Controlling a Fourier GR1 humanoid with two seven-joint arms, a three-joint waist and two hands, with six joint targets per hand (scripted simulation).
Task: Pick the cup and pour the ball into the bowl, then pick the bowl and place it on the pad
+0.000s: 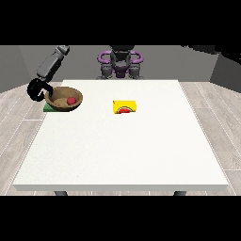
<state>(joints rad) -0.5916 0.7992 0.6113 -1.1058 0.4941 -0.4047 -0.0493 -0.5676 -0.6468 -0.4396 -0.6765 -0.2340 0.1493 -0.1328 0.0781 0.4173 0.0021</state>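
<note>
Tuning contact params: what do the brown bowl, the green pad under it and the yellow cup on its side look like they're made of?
Brown round bowl: looks like wood, matte, with mottled tan patches inside. Flat green pad: thin, dull and uniform, possibly felt or rubber; hard to tell. Yellow cup lying on its side: flat, even colour with a red and green mark, probably plastic. Small red ball in the bowl: smooth, material unclear.

The bowl (pixel 64 98) sits on the pad (pixel 47 108) near the surface's (pixel 122 150) far corner at the view's left, with the ball (pixel 71 100) inside it. The hand (pixel 36 89) at the view's left is at the bowl's left rim, by the surface's edge. The cup (pixel 124 107) lies on its side near the middle, well to the right of the bowl, and the robot (pixel 120 63) stands behind the far edge.
</note>
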